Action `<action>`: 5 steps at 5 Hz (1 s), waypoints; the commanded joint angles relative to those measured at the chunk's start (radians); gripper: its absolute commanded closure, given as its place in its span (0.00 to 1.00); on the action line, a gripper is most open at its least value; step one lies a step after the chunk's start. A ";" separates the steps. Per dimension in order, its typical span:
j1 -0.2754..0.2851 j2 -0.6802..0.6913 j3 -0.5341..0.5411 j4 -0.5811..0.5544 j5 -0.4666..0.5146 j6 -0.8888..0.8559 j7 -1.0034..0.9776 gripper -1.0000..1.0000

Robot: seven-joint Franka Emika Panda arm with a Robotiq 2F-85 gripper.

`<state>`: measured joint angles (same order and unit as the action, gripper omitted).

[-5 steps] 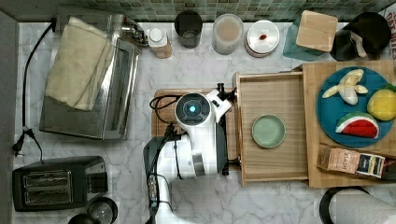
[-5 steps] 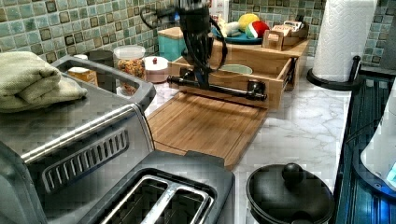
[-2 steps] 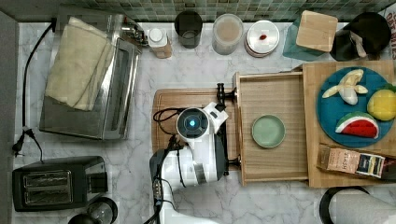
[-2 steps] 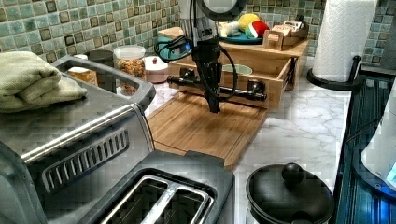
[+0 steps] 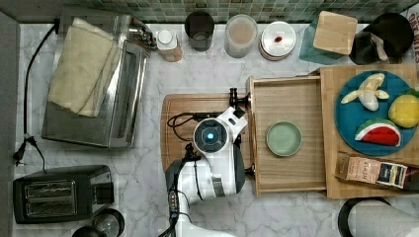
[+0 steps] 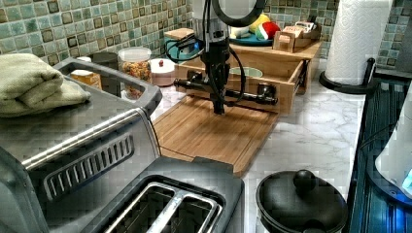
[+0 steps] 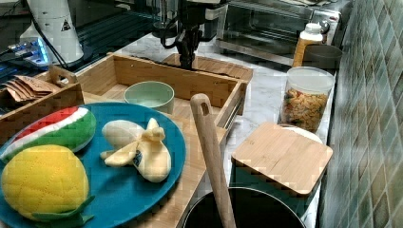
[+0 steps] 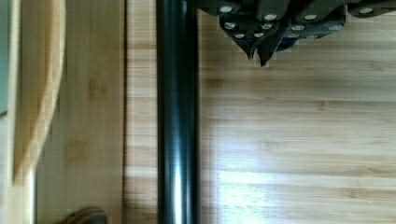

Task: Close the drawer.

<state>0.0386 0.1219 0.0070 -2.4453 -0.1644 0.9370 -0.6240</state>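
Marble tabletop (image 5: 207,79) carries the drawer (image 5: 289,101), pulled wide open from its stand. Clenched, empty fingers (image 8: 258,52) hang over the cutting board (image 6: 214,131) just outside the black handle (image 8: 177,121); next, push it inward.

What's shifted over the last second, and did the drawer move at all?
The gripper has come down and now hangs over the cutting board, on the outer side of the drawer's black handle bar, fingers shut on nothing. The drawer stayed pulled out, with the green bowl inside as before.
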 commanded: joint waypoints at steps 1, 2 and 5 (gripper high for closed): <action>-0.041 -0.018 -0.044 0.108 -0.048 -0.017 -0.069 1.00; -0.065 -0.009 -0.067 0.109 -0.025 0.005 -0.133 1.00; -0.176 -0.022 -0.167 0.137 -0.029 0.025 -0.195 1.00</action>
<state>-0.0264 0.1263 -0.0412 -2.4277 -0.1730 0.9502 -0.7227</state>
